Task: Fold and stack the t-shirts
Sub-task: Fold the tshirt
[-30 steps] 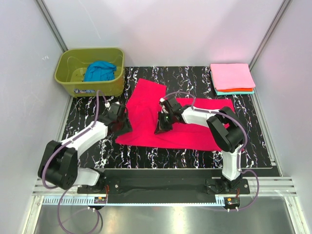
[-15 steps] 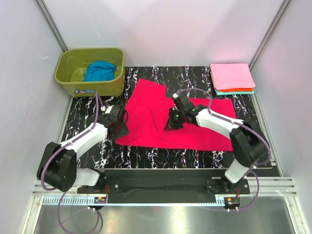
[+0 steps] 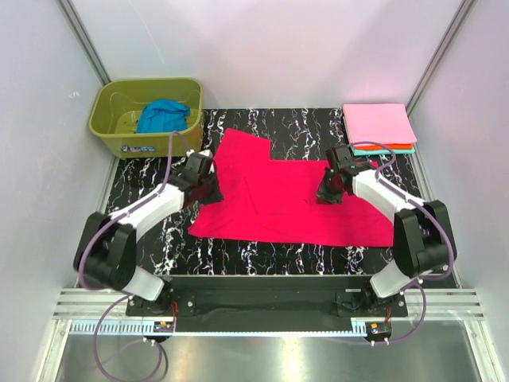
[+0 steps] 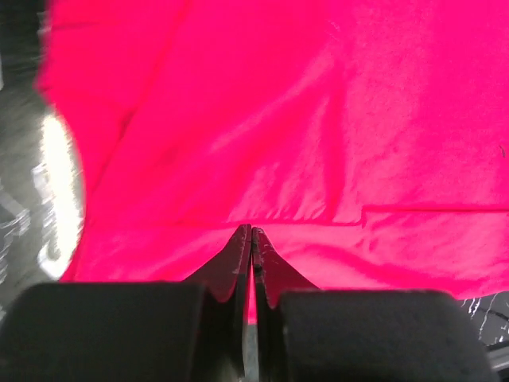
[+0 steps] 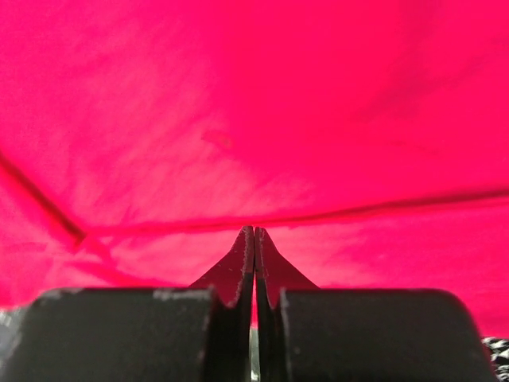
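Observation:
A crimson-red t-shirt (image 3: 270,199) lies spread on the black marbled mat, one sleeve pointing to the back left. My left gripper (image 3: 210,191) sits at the shirt's left edge. In the left wrist view its jaws (image 4: 252,229) are shut, with the red cloth (image 4: 318,119) just beyond the tips. My right gripper (image 3: 328,195) rests on the shirt's right half. It is shut, with its tips (image 5: 254,229) pressed against a seam line in the cloth (image 5: 238,103). A folded stack at the back right has a light pink t-shirt (image 3: 379,123) on top, with orange and teal edges beneath. A blue t-shirt (image 3: 163,115) lies crumpled in the tub.
An olive-green tub (image 3: 119,137) stands at the back left, on the mat's corner. The black marbled mat (image 3: 302,119) is bounded by white walls and metal posts on three sides. The arm bases sit on a rail at the near edge.
My right gripper slid rightward across the red t-shirt from its middle to its right half, staying shut. My left gripper moved up to the shirt's left edge and closed.

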`<action>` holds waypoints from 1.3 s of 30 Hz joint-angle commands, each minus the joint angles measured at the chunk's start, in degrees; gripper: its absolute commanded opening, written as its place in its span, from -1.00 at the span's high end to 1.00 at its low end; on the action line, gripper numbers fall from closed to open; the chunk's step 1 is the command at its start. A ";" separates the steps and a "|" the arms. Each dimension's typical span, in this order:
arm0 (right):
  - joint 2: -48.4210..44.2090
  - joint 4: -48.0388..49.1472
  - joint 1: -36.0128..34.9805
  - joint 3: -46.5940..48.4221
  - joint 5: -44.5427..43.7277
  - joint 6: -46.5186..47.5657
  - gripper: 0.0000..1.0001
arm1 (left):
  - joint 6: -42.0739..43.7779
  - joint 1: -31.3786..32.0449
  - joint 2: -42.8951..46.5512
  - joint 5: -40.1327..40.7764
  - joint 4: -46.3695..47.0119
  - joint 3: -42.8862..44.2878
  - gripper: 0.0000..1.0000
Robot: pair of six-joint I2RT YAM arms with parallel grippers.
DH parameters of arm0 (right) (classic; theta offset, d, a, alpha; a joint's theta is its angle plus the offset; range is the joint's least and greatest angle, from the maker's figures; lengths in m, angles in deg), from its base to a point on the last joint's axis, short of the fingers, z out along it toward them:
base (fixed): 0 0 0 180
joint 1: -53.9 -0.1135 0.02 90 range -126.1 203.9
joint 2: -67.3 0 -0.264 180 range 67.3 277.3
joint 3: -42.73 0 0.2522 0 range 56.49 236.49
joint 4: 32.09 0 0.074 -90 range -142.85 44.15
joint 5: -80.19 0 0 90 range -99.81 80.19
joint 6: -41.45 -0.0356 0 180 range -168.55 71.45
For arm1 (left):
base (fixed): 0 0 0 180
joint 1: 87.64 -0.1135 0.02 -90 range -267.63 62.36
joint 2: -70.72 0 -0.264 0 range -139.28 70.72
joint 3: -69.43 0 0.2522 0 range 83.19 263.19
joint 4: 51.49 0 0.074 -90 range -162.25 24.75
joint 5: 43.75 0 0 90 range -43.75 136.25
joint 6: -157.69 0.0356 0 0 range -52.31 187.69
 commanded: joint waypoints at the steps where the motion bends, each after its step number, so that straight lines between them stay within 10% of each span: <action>1: 3.12 -4.16 1.36 2.37 -5.69 -0.05 1.00 | 0.38 0.07 -3.96 -3.78 2.14 1.02 0.94; 13: 2.68 -6.62 5.94 -7.20 -7.45 -1.90 1.00 | -6.29 3.05 -9.07 1.76 1.87 -7.24 0.89; 31: -8.21 -11.37 8.05 -16.52 -8.15 -5.50 1.00 | -14.12 10.69 5.68 5.89 -1.37 -17.18 0.85; 39: -10.42 -13.03 8.22 -4.88 -4.64 -1.38 0.78 | -3.33 9.83 13.61 11.24 -8.05 -1.65 0.22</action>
